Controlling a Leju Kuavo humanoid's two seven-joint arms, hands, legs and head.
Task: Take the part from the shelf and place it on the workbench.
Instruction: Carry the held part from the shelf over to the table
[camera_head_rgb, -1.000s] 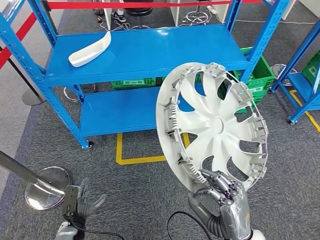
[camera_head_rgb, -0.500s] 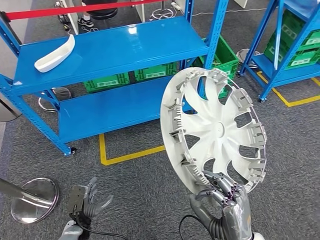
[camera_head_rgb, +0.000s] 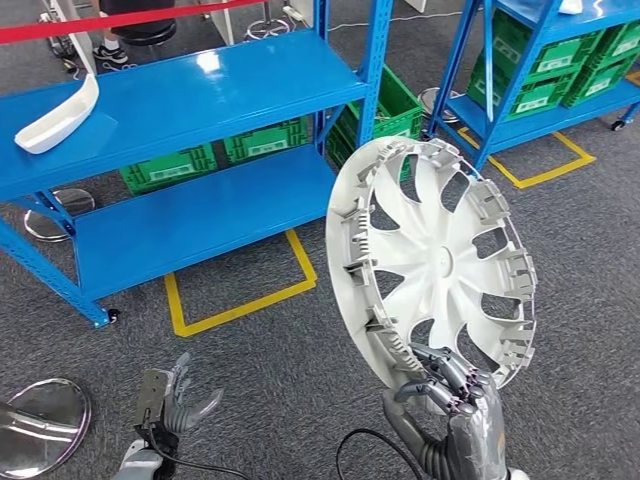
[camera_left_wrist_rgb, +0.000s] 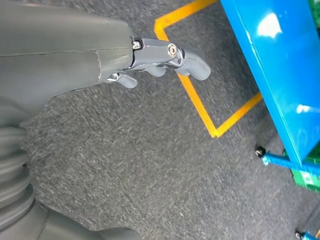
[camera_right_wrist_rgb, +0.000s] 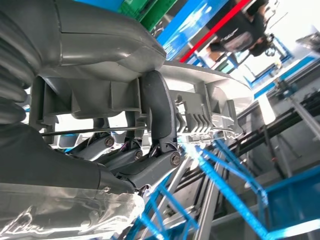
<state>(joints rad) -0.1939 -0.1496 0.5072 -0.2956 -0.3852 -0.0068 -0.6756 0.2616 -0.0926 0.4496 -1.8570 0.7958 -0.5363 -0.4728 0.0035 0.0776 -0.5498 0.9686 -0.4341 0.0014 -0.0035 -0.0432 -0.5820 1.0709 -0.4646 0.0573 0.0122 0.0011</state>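
Observation:
A large white wheel cover (camera_head_rgb: 434, 260) stands on edge in front of me, its ribbed inner side facing me. My right hand (camera_head_rgb: 453, 405) grips its lower rim from below. In the right wrist view the fingers (camera_right_wrist_rgb: 160, 117) wrap over the grey rim of the wheel cover (camera_right_wrist_rgb: 200, 95). My left hand (camera_head_rgb: 170, 405) hangs low at the left with fingers apart and nothing in it; the left wrist view shows its fingers (camera_left_wrist_rgb: 170, 55) over the carpet. A blue two-level shelf (camera_head_rgb: 189, 100) stands ahead to the left.
A white curved part (camera_head_rgb: 56, 115) lies on the shelf's top level. Green crates (camera_head_rgb: 264, 140) sit behind the lower level. A second blue rack (camera_head_rgb: 543, 60) with green crates stands at the right. Yellow floor tape (camera_head_rgb: 241, 300) marks the grey carpet. A round metal base (camera_head_rgb: 41, 425) is at the lower left.
The whole view has swung to the right: the shelf has slid left and a second rack has come in. My right hand still holds the wheel cover the same way.

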